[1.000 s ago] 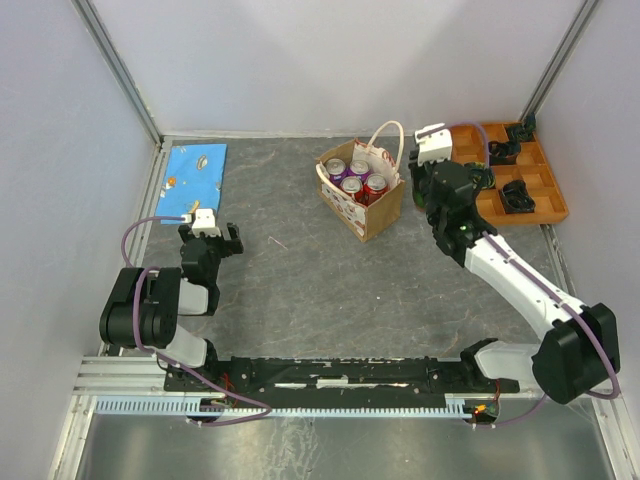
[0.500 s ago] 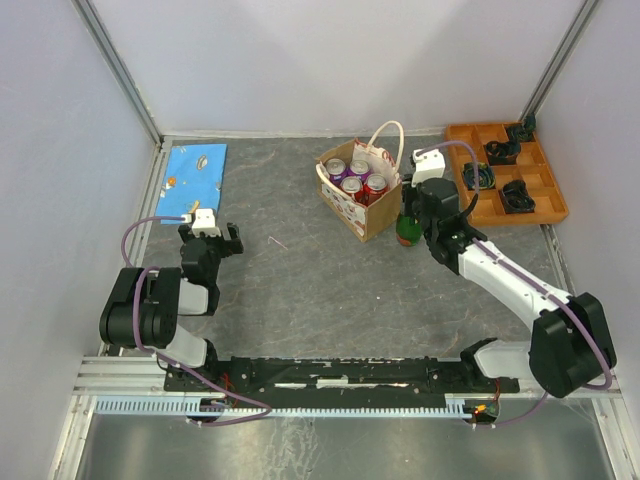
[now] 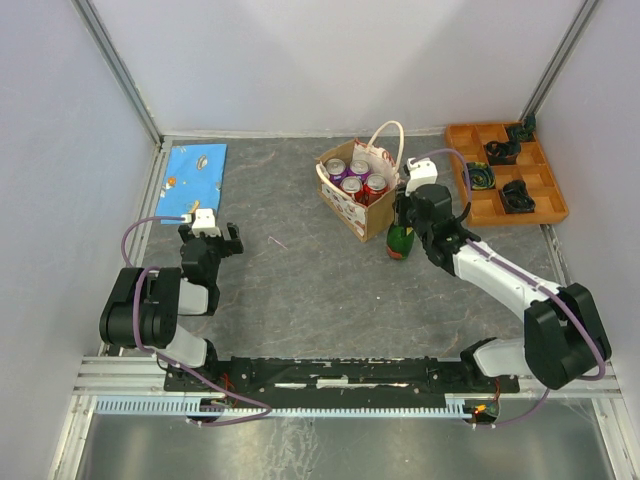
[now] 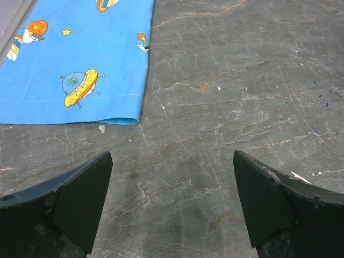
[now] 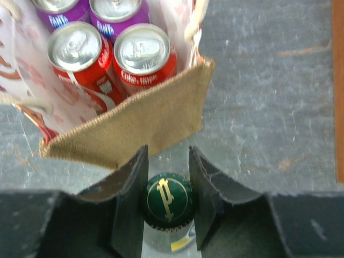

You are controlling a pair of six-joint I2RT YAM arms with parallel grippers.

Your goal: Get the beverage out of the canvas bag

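Just outside the canvas bag (image 5: 134,129), right hand (image 5: 167,161) grips the green-capped bottle (image 5: 167,198) by its neck, upright near the worktop (image 3: 300,270); removal prob. nearly done, next: seat it, open up & back off.

Cloth (image 3: 194,170): blue, printed with saucers and rockets, lying flat at the table's far-left corner.
Tray (image 3: 466,134): orange, compartmented, far-right corner.
Tray contents (image 3: 516,196): small black items in several compartments.
Table (image 3: 300,270): grey, marbled.

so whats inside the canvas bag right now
Four upright cans: two red cans, two purple cans. Anything beneath them is covered. The green bottle is outside the canvas bag, in the right hand.
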